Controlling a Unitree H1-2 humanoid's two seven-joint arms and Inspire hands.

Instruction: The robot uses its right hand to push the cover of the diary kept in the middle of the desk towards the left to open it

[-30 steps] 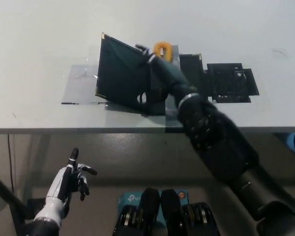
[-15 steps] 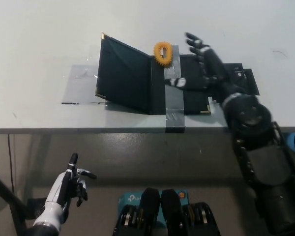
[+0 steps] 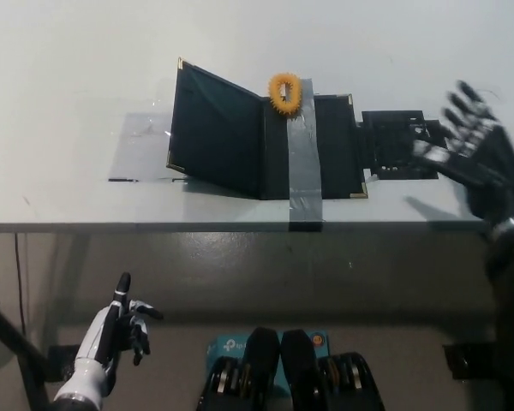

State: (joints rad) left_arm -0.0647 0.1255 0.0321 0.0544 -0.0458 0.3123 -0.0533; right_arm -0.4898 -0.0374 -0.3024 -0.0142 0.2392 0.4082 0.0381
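Down at the lower left, the white left hand [image 3: 120, 330] is hanging below the surface [image 3: 68, 77], fingers mostly curled in and holding nothing. Moving right, the diary [image 3: 265, 141] is sitting mid-surface, its cover [image 3: 216, 128] standing propped up, tilted, not lying flat on the left side. A grey tape strip [image 3: 301, 150] is pinning the right-hand pages, an orange ring [image 3: 283, 91] sitting at its top. That cover looks thin, stiff and light; a push on its free edge, away from the spine, should tip it over. Far right, the black right hand [image 3: 475, 150] is hovering well apart from the diary, fingers splayed wide, empty.
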